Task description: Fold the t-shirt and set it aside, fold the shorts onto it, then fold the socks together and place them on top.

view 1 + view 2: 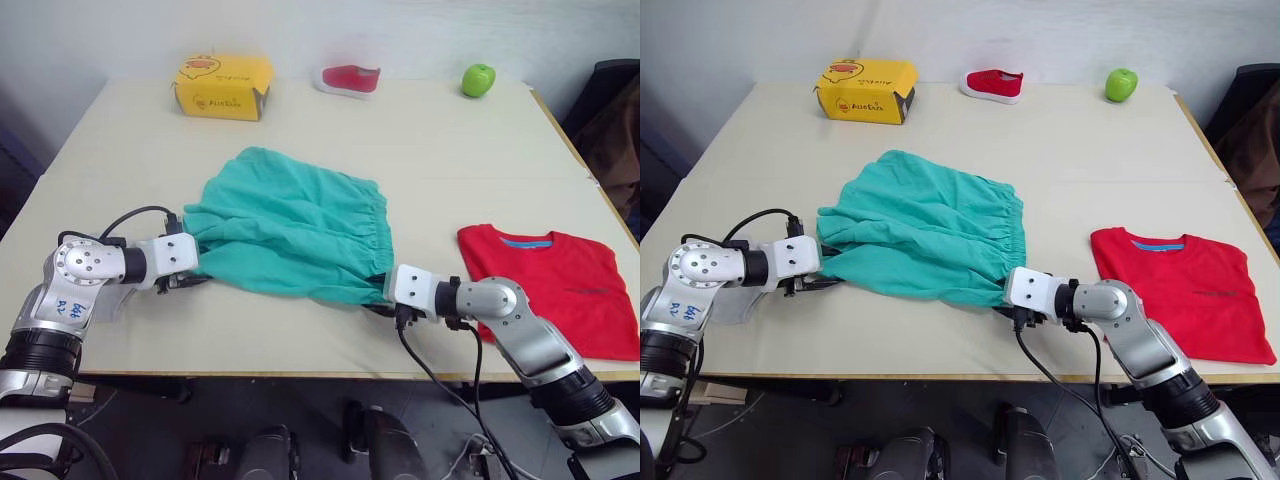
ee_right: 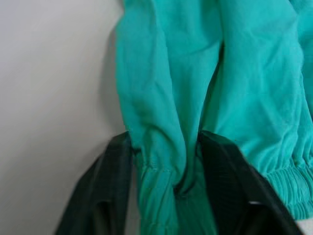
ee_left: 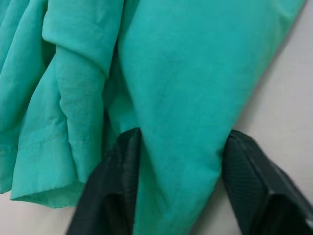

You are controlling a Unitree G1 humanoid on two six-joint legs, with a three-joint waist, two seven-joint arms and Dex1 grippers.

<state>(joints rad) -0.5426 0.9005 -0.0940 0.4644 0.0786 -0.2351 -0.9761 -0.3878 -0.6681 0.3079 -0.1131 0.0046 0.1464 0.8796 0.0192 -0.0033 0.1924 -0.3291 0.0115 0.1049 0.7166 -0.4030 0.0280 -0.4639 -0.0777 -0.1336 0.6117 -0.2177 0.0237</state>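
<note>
The teal shorts [image 1: 290, 225] lie spread in the middle of the table, waistband toward the right. My left gripper [image 1: 192, 280] is closing on their near left corner, and the cloth fills the gap between its fingers [image 3: 117, 171]. My right gripper [image 1: 380, 298] is closing on the near end of the gathered waistband [image 2: 161, 161], bunched between its fingers. The red t-shirt [image 1: 555, 285] lies folded flat at the right, just beyond my right forearm. The socks are partly hidden under my left forearm.
A yellow box [image 1: 222, 86], a small red-and-white shoe [image 1: 350, 78] and a green apple [image 1: 478, 80] stand along the table's far edge. The near table edge [image 1: 300, 370] runs just behind both grippers. A dark chair [image 1: 610, 110] sits off the right side.
</note>
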